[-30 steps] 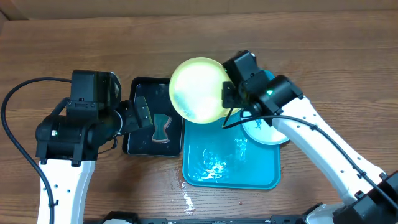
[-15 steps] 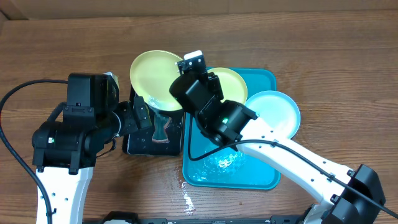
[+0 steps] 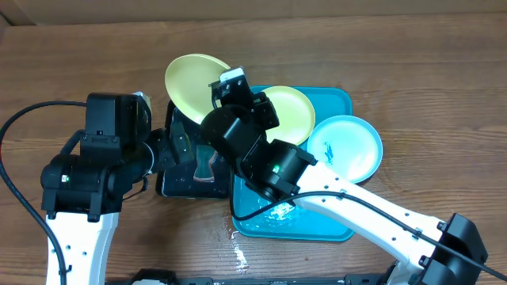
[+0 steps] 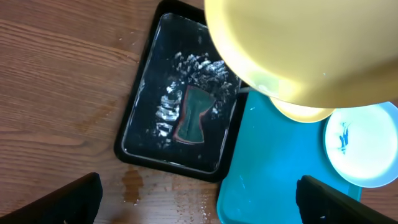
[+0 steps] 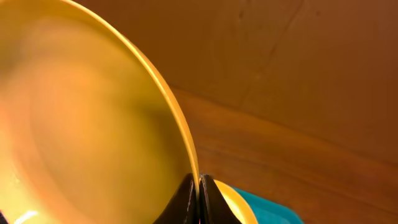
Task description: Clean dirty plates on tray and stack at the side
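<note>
Yellow-green plate (image 3: 190,79) is off the turquoise tray (image 3: 317,226), held tilted in the air over the far end of the black tray (image 4: 134,134), where a sponge (image 4: 191,115) lies. A second yellow-green plate (image 3: 293,111) sits on the turquoise tray. The blue-rimmed plate (image 3: 348,146) overhangs its right edge and carries a blue smear. No stack is visible at the side, so I judge the task to be early, with all three plates to go.

Right gripper (image 5: 199,198): fingers nearly closed, pinching the raised plate's rim. Left gripper (image 3: 184,146): fingers (image 4: 68,199) spread wide, empty, above the black tray.
</note>
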